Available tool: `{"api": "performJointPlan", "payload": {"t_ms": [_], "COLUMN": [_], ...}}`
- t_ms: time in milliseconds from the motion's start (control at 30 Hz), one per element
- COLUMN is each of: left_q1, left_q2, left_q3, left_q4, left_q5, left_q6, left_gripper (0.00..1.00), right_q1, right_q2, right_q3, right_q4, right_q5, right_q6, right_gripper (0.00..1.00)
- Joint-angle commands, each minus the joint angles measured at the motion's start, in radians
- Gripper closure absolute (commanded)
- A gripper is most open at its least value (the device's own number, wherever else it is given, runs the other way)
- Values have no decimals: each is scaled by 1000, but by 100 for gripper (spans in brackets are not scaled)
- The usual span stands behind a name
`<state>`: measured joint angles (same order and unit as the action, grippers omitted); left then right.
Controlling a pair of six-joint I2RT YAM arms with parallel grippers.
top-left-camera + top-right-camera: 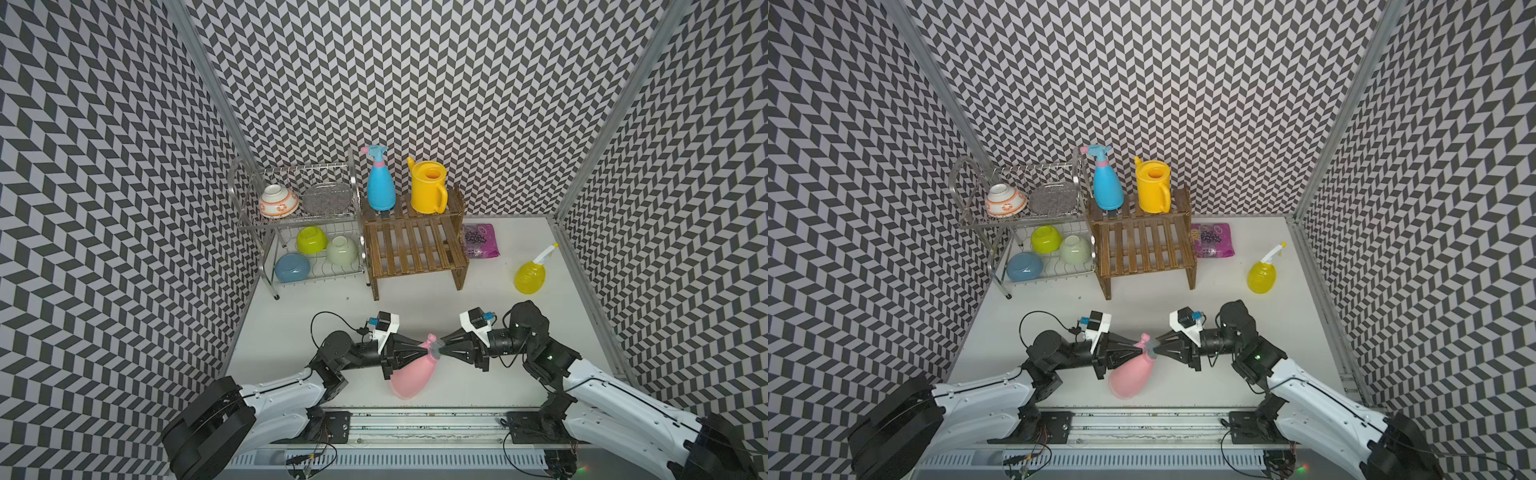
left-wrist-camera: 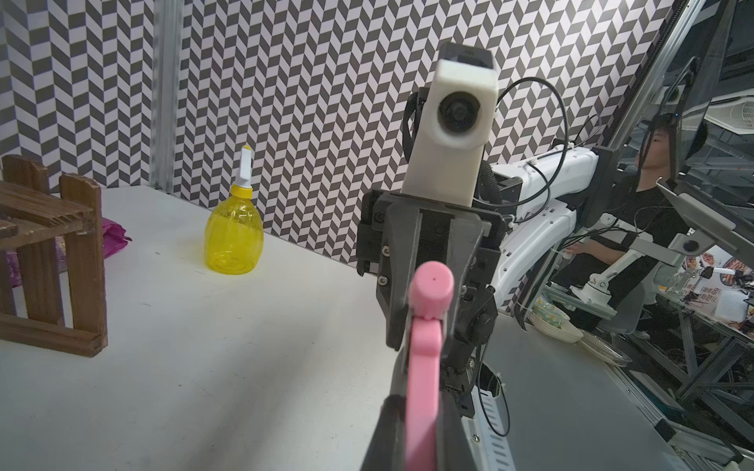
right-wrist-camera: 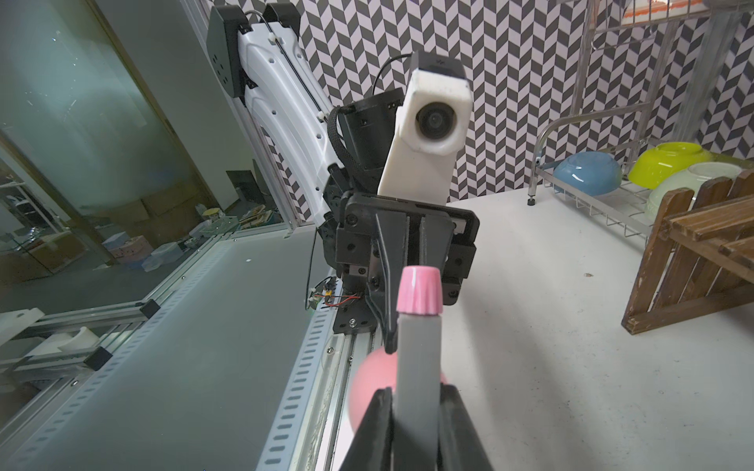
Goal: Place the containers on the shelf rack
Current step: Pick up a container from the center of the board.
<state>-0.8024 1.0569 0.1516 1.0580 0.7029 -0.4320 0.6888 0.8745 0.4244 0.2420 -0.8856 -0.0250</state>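
As the left claw (image 1: 425, 351) clenched the pink plastic spray bottle (image 1: 409, 376), its base faced away from the wooden slatted shelf rack (image 1: 411, 249). The right claw (image 1: 440, 351) was opening around its grey head (image 3: 416, 367).

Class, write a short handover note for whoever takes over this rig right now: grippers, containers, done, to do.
Grippers: left gripper shut on the pink bottle; right gripper opening around its grey head.
The pink bottle is tilted between them, near the front.
Done: blue bottle and watering can on the rack, top tier.
To do: pink bottle, and the yellow bottle standing on the table, right of the rack.
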Motion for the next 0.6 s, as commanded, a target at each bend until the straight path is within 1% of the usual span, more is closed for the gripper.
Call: {"api": "performJointPlan", "payload": {"t_ms": [0, 100, 167, 300, 367, 467, 567], "left_q1": [-4, -4, -4, -4, -5, -14, -31], "left_q2": [-41, -72, -99, -133, -126, -94, -58], "left_q3": [-3, -21, -35, -63, -76, -79, -78], "left_q4": [34, 37, 47, 98, 151, 221, 279], "left_q5": [-13, -54, -81, -126, -134, -134, -147], "left_q6": [13, 14, 10, -12, -30, -62, -80], "left_gripper": [100, 100, 100, 100, 100, 100, 100], "right_q1": [-7, -15, -18, -19, -18, -8, 41], "right_q2": [-22, -46, -65, -91, -85, -54, -26], "right_q3": [-8, -37, -64, -135, -167, -221, -229], "right_q4": [76, 151, 212, 405, 518, 677, 706], "right_q5": [38, 46, 57, 63, 67, 63, 86], "right_q6": [37, 97, 149, 280, 350, 427, 413], "right_gripper": [65, 51, 31, 14, 10, 10, 9]}}
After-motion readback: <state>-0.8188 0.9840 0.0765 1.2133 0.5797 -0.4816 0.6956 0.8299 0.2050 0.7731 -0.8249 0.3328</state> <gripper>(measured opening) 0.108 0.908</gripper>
